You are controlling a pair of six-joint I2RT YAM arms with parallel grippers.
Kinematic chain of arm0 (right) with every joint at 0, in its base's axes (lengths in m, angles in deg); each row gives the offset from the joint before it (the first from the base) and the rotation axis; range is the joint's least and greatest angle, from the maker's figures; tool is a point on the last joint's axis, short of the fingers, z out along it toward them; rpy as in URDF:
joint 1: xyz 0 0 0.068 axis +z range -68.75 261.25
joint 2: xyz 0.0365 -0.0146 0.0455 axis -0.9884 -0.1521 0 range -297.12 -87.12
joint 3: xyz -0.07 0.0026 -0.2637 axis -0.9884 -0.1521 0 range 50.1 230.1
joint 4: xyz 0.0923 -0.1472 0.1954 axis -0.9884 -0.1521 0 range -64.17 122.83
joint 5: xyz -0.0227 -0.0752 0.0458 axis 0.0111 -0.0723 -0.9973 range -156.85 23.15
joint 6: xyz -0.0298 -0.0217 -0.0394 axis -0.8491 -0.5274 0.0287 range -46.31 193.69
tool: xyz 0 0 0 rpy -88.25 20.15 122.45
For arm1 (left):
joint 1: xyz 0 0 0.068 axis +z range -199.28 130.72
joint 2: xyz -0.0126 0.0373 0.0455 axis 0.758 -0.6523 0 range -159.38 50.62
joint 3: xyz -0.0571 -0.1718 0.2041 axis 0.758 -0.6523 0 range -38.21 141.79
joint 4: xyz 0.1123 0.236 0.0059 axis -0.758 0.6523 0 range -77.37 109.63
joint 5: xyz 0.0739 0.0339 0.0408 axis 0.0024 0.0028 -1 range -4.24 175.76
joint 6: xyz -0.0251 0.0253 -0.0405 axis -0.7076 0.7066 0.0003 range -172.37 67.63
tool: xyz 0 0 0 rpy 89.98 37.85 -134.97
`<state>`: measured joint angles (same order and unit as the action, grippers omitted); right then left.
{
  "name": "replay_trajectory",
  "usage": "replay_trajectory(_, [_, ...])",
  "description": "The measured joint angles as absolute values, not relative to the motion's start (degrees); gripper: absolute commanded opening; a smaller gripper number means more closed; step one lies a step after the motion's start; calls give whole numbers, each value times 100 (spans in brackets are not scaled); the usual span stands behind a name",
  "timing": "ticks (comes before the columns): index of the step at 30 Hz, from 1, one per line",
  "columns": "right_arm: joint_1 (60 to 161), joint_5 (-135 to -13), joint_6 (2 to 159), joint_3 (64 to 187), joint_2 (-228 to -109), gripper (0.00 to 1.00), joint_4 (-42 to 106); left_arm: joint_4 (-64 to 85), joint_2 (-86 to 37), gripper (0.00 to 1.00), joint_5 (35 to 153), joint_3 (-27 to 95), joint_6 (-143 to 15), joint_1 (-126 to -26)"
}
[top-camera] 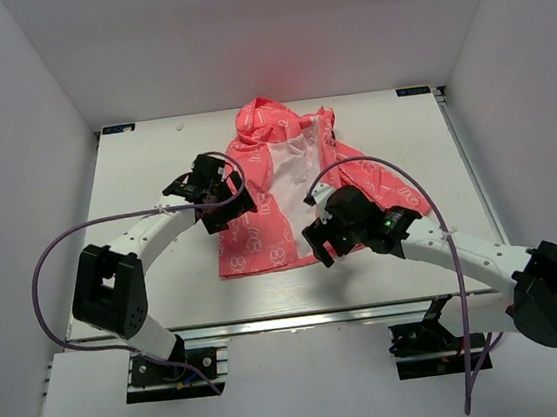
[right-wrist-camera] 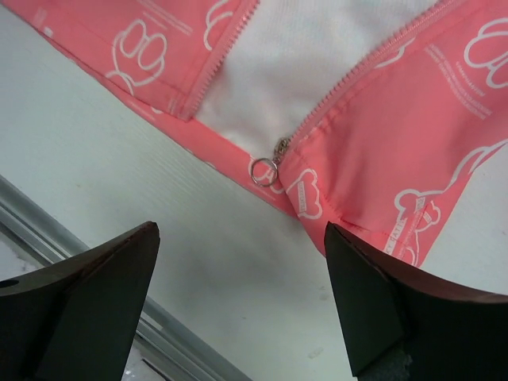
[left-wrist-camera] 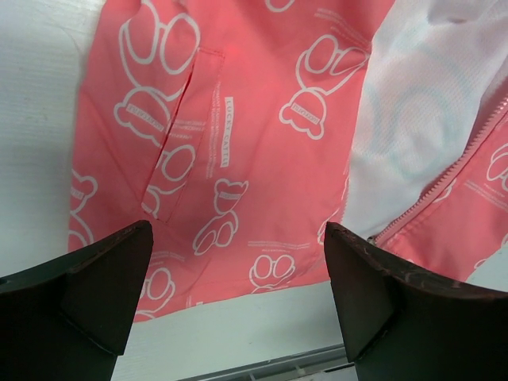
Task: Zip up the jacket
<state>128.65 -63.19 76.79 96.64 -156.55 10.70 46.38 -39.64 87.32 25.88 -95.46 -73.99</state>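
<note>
The coral-pink jacket (top-camera: 276, 184) with white print lies flat on the table, hood at the far end, front open so the white lining (top-camera: 289, 167) shows. My left gripper (top-camera: 220, 207) is open over the jacket's left panel (left-wrist-camera: 238, 135), near the hem. My right gripper (top-camera: 320, 241) is open just off the hem at the bottom of the opening. In the right wrist view the zipper slider with its metal ring pull (right-wrist-camera: 266, 171) sits at the hem, on the right-hand line of teeth (right-wrist-camera: 365, 71); the left-hand teeth (right-wrist-camera: 222, 48) lie apart from it.
The white table (top-camera: 165, 272) ends in a metal rail (top-camera: 301, 319) at the near edge, close below both grippers. Purple cables (top-camera: 52, 254) loop from each arm. White walls enclose the table on three sides.
</note>
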Motion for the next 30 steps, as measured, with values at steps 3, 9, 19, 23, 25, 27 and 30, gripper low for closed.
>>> replay_trajectory(3, [12788, -6360, 7945, 9854, -15797, 89, 1039, 4510, -4014, 98, 8837, 2588, -9537, -7402])
replay_trajectory(9, [12259, -6891, 8479, 10211, -16630, 82, 1170, 4206, -4112, 98, 9086, 2567, -9500, -7402])
replay_trajectory(19, [11085, -7197, 8868, 10228, -17836, 71, 1304, 3742, -5159, 98, 9331, 2604, -9404, -7402])
replay_trajectory(23, [11094, -7060, 8732, 10451, -18190, 60, 1302, 3690, -5598, 98, 9377, 3067, -9307, -7386])
replay_trajectory(25, [11099, -6939, 8675, 10606, -18324, 46, 1310, 3661, -5872, 98, 9407, 3402, -9268, -7382])
replay_trajectory(27, [11092, -6841, 8649, 10718, -18433, 34, 1339, 3602, -6079, 98, 9405, 3675, -9224, -7384])
replay_trajectory(30, [11088, -6754, 8588, 10803, -18463, 20, 1345, 3552, -6256, 98, 9414, 3920, -9170, -7384])
